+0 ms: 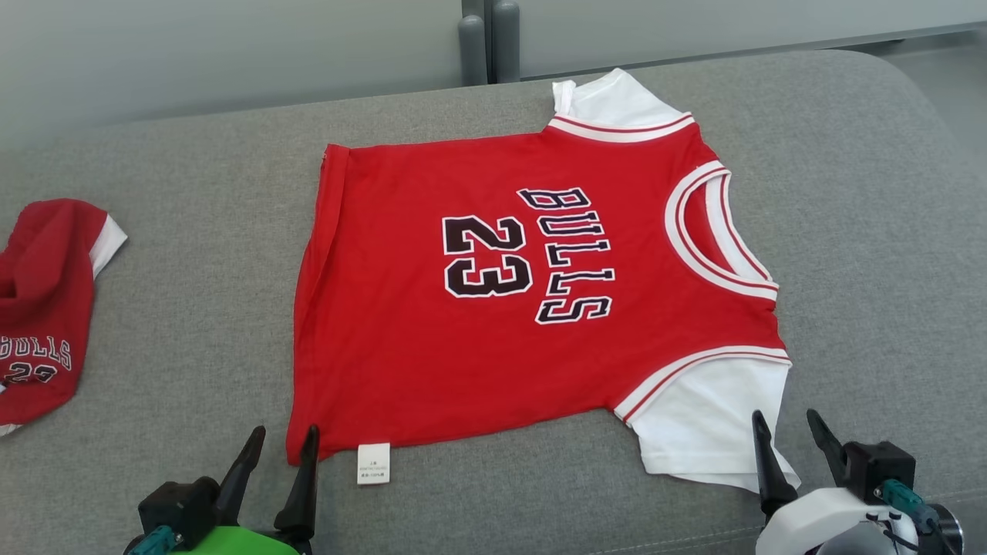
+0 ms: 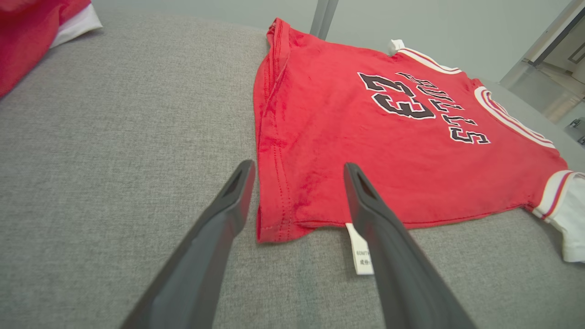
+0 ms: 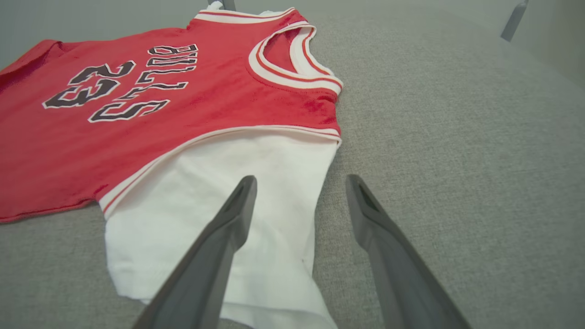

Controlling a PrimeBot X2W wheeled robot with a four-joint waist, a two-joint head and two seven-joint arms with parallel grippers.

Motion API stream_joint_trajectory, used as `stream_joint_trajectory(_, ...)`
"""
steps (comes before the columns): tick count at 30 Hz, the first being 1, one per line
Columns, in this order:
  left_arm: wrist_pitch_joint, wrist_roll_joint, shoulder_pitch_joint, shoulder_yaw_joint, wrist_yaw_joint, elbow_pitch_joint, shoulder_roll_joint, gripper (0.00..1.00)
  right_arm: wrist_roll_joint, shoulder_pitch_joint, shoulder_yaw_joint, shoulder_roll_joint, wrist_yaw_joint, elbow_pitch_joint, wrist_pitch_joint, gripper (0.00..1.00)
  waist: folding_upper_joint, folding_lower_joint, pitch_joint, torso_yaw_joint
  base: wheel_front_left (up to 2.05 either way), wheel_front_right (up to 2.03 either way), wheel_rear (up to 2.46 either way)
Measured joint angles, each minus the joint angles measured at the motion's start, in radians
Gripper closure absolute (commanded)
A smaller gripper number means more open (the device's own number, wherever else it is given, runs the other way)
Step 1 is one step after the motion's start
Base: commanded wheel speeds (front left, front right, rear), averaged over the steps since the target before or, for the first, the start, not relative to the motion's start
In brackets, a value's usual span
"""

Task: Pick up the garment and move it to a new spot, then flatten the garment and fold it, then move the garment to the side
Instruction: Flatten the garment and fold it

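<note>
A red shirt (image 1: 501,308) lies flat and spread out in the middle of a grey couch (image 1: 864,231), front side up. It is turned sideways: the neck hole (image 1: 721,231) points to 3 o'clock and the bottom edge to 9 o'clock. The neck has a white rim with thin red lines. Both short sleeves are white. The far sleeve (image 1: 609,96) pokes out at 12 o'clock, and the near sleeve (image 1: 705,435) lies at 5 o'clock. White and red bands run where the sleeves meet the red part.

Black letters with white edges say "BULLS". Next to them, toward 9 o'clock, is a big "23". The tops of the letters point to 3 o'clock. A small white tag (image 1: 373,463) sticks out from the shirt's edge at 7 o'clock. Its print is too tiny to read.

A second red shirt (image 1: 42,308) sits crumpled at 9 o'clock on the couch, well apart from the first. It also shows "BULLS" and part of a number.

The left gripper (image 1: 284,432) is at 7 o'clock. Its fingers are spread wide and hold nothing, right by the shirt's bottom corner. The right gripper (image 1: 786,416) is at 5 o'clock. Its fingers are spread wide too and hold nothing, at the edge of the near sleeve.
</note>
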Motion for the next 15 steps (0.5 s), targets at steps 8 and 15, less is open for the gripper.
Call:
stream_joint_trajectory(8, 0.0, 0.0, -0.022, 0.034, -0.008, -0.005, -0.006, 0.0, -0.005, 0.023, 0.022, 0.003, 0.019, 0.079, 0.0, 0.0, 0.0, 0.0, 0.036, -0.011, 0.0, 0.0, 0.0)
stream_joint_trajectory(15, 0.0, 0.009, -0.041, 0.038, -0.009, -0.001, -0.01, 0.0, -0.006, 0.023, 0.042, 0.008, 0.048, 0.132, -0.006, 0.0, 0.0, 0.0, 0.045, -0.015, 0.0, 0.0, 0.0)
